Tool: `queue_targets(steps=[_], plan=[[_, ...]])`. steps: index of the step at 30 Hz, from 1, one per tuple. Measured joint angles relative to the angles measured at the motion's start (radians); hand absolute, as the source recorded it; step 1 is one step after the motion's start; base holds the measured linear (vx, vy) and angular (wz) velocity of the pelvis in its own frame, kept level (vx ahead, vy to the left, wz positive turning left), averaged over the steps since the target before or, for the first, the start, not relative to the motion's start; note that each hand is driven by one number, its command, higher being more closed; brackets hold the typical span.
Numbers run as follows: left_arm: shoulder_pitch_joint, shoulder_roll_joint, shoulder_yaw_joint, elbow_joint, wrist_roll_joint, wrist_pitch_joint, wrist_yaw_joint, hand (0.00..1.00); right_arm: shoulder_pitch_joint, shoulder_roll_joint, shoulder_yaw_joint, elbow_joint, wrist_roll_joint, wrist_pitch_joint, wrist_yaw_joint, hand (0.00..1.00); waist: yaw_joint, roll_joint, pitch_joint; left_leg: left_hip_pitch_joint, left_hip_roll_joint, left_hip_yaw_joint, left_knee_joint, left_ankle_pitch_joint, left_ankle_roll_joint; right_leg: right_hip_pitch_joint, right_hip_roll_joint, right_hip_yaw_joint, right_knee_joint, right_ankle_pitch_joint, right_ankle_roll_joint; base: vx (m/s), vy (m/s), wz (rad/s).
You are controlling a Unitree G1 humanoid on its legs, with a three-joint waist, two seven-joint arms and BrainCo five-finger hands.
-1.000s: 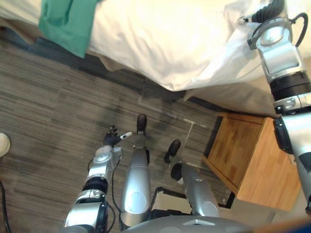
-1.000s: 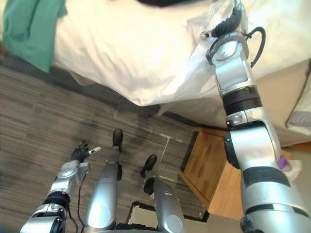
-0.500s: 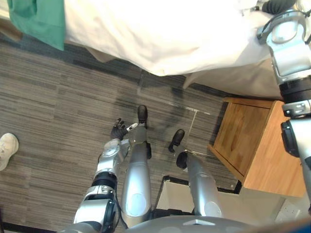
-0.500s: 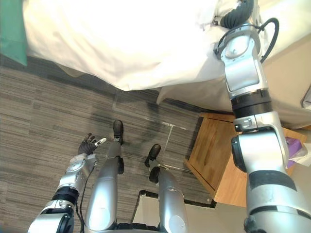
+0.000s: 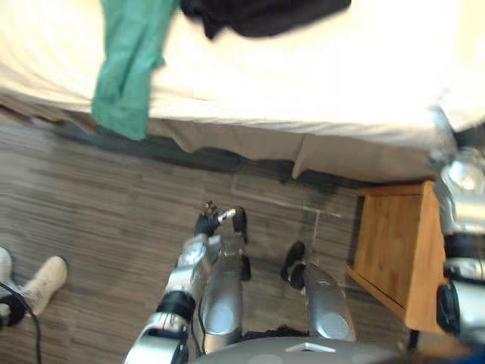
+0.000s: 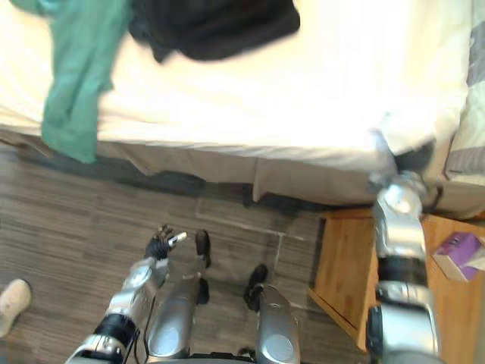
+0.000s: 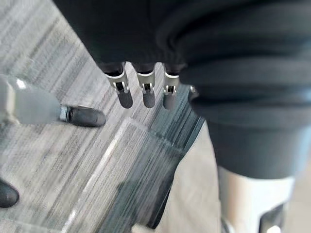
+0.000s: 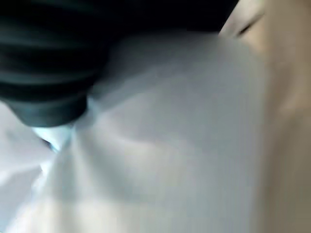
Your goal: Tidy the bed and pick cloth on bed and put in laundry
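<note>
A green cloth [image 5: 125, 68] hangs over the bed's near edge at the left. A black cloth [image 6: 212, 26] lies bunched on the white sheet [image 5: 318, 76] further back. My right hand [image 8: 43, 73] is at the bed's right corner, above the nightstand. In the right wrist view the sheet's folds [image 8: 146, 145] run together into it, so it is shut on the sheet. My left hand [image 5: 206, 222] hangs low over the floor, well away from the bed. Its fingers [image 7: 143, 92] are straight and hold nothing.
A wooden nightstand [image 5: 390, 235] stands at the right against the bed, with a purple box [image 6: 462, 254] on it. A pillow [image 6: 474, 114] lies at the bed's far right. A person's white shoes [image 5: 47, 277] stand on the grey floor at the left.
The camera has swung up the bed, bringing the black cloth into view. The sheet corner that drooped over the edge is now held in my right hand. My right hand has closed at the bed's corner.
</note>
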Motion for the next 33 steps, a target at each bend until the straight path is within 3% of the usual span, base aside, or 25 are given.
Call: queue_targets(steps=[3,6,11,18,22,24,27,30,31,33], plan=[[0.123,0.028,0.020,0.002,-0.013,-0.038,-0.077,0.00,0.111,0.068,-0.170,0.127,0.085,-0.108,0.021,0.00,0.003,0.026,-0.042,0.020,-0.028,-0.033,0.000,-0.012,0.007,0.062,-0.019,-0.049,-0.035,-0.002,0.022,0.13,0.055,0.54],[0.217,0.027,0.070,0.012,-0.031,-0.070,-0.154,0.00,0.213,0.155,-0.393,0.235,0.150,-0.184,0.073,0.00,0.012,0.024,-0.082,0.052,-0.045,-0.035,0.000,-0.032,0.022,0.141,-0.026,-0.096,-0.091,0.010,0.041,0.12,-0.003,0.36],[0.257,-0.011,0.123,0.089,0.020,-0.102,-0.281,0.00,0.345,0.317,-0.566,0.275,0.258,-0.263,0.176,0.00,0.016,0.002,-0.182,0.127,-0.098,-0.065,0.000,-0.065,0.039,0.254,-0.060,-0.143,-0.123,0.002,0.071,0.16,-0.016,0.26],[0.258,-0.022,0.198,0.096,0.091,-0.100,-0.406,0.00,0.408,0.484,-0.634,0.345,0.303,-0.273,0.216,0.00,0.002,-0.002,-0.237,0.217,-0.104,-0.044,-0.006,-0.110,0.055,0.342,-0.065,-0.129,-0.150,0.009,0.080,0.08,-0.038,-0.13],[0.249,-0.061,0.285,0.128,0.088,-0.055,-0.414,0.00,0.406,0.532,-0.619,0.348,0.279,-0.259,0.237,0.00,-0.011,0.003,-0.250,0.258,-0.031,0.149,-0.006,-0.150,0.038,0.345,-0.013,-0.022,-0.238,0.070,0.061,-0.03,-0.057,-1.10],[0.234,-0.066,0.300,0.129,0.088,-0.028,-0.412,0.00,0.407,0.539,-0.550,0.345,0.267,-0.242,0.211,0.00,-0.018,-0.014,-0.258,0.263,0.003,0.253,-0.006,-0.157,0.028,0.320,0.007,0.036,-0.262,0.081,0.050,-0.03,-0.080,-1.05],[0.170,-0.073,0.325,0.129,0.088,0.020,-0.399,0.00,0.435,0.528,-0.354,0.260,0.242,-0.187,0.133,0.00,-0.053,-0.049,-0.271,0.281,0.062,0.400,-0.005,-0.157,-0.001,0.281,0.040,0.114,-0.260,0.083,0.027,0.01,-0.095,-0.76],[0.116,-0.054,0.319,0.133,0.088,0.072,-0.374,0.00,0.419,0.477,-0.227,0.172,0.217,-0.156,0.105,0.00,-0.058,-0.072,-0.279,0.287,0.093,0.459,-0.005,-0.145,-0.022,0.250,0.067,0.170,-0.257,0.085,0.011,0.00,-0.093,-0.65],[0.095,-0.034,0.311,0.150,0.088,0.097,-0.363,0.00,0.400,0.435,-0.171,0.149,0.210,-0.147,0.103,1.00,-0.069,-0.083,-0.282,0.295,0.103,0.468,-0.005,-0.140,-0.029,0.245,0.078,0.189,-0.257,0.085,0.006,0.04,-0.096,-0.43],[0.069,-0.005,0.284,0.200,0.088,0.121,-0.334,0.00,0.364,0.363,-0.100,0.132,0.192,-0.144,0.102,1.00,-0.082,-0.092,-0.281,0.311,0.107,0.469,-0.005,-0.129,-0.034,0.249,0.085,0.205,-0.259,0.085,0.004,0.08,-0.080,-0.28]])
